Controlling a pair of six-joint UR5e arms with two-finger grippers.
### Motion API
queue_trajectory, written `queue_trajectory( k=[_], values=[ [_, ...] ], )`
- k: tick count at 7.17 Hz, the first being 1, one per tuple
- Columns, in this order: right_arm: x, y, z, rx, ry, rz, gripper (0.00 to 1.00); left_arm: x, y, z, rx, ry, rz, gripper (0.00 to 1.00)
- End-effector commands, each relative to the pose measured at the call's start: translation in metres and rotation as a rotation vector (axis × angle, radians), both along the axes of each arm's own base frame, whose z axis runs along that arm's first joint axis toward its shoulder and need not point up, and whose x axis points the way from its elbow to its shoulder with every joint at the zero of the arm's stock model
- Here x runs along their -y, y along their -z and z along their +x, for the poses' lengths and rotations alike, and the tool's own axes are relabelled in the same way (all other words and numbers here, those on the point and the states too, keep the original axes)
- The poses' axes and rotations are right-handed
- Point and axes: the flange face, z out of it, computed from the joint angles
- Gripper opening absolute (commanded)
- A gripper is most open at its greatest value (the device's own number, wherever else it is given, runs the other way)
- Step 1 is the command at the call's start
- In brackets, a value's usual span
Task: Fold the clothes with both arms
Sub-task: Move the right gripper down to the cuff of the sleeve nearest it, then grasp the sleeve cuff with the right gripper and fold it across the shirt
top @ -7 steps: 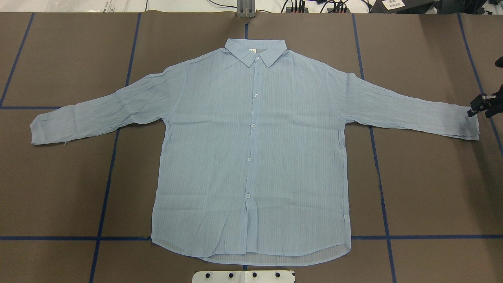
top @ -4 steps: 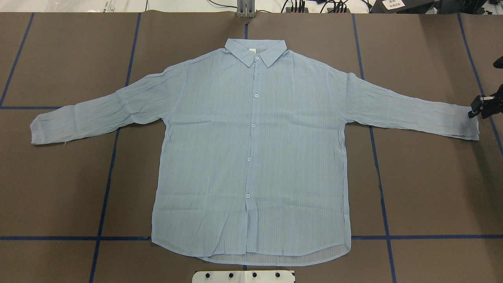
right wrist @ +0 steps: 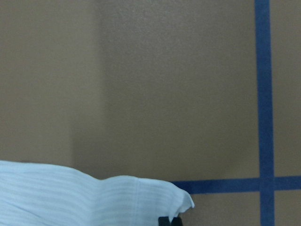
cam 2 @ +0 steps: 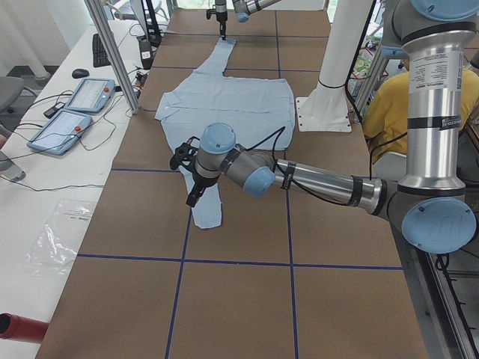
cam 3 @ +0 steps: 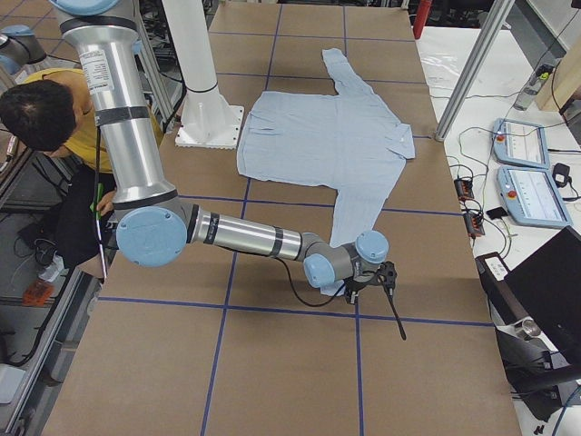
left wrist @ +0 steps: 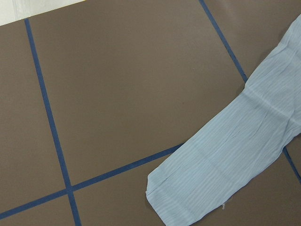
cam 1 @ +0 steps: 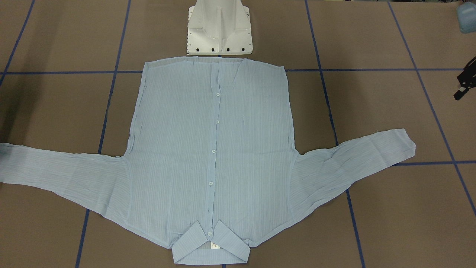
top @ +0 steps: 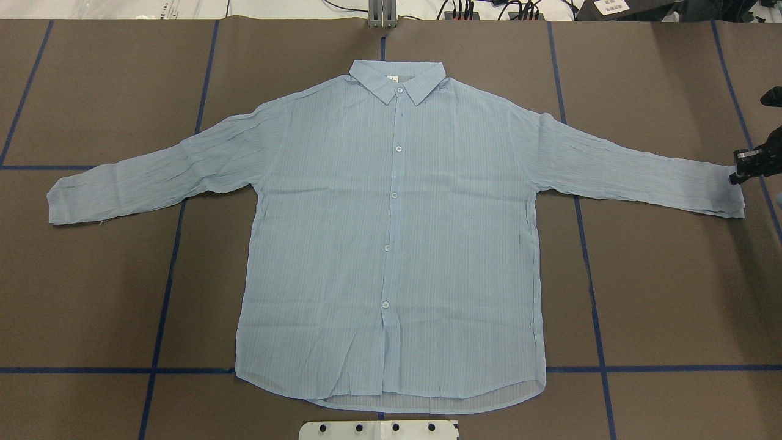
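Observation:
The light blue striped shirt [top: 391,244] lies flat on the brown table, buttons up, collar away from the robot and both sleeves spread wide. My right gripper [top: 742,171] sits low at the end of the right sleeve's cuff [top: 727,192]. In the right wrist view the cuff [right wrist: 94,197] has a slightly curled corner, and the jaw tips just show at the bottom edge. My left gripper [cam 1: 465,83] hovers off the table beyond the left cuff [left wrist: 188,197], apart from it. I cannot tell how its jaws stand.
The white pedestal base [cam 1: 219,29] stands at the shirt's hem. Blue tape lines [top: 165,287] grid the table. A person in yellow [cam 3: 54,118] sits beside the robot. Control tablets [cam 2: 75,112] lie on a side bench.
The right gripper has edged a little closer to the right cuff and its outline looks narrower. The shirt has not moved.

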Motion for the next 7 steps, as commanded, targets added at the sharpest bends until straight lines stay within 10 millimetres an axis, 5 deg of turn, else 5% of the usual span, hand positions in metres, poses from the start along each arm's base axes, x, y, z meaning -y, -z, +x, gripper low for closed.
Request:
queue_trajectory(
  k=[1, 3, 4, 6, 7],
  values=[
    [0.007, 0.037, -0.005, 0.08, 0.015, 0.032, 0.0, 0.001, 0.002, 0.0, -0.001, 0.002, 0.003, 1.0],
    [0.014, 0.086, -0.007, 0.146, -0.01, 0.065, 0.0, 0.002, 0.005, -0.003, 0.001, 0.005, 0.027, 1.0],
    [0.015, 0.135, -0.016, 0.179, -0.087, 0.035, 0.0, 0.003, 0.007, -0.003, -0.003, 0.013, 0.037, 1.0],
    [0.01, 0.246, -0.071, 0.264, -0.186, -0.044, 0.0, 0.006, 0.01, -0.004, -0.018, 0.036, 0.025, 1.0],
    [0.013, 0.311, -0.129, 0.304, -0.237, -0.113, 0.0, 0.006, 0.012, -0.003, -0.028, 0.051, 0.008, 1.0]
  ],
)
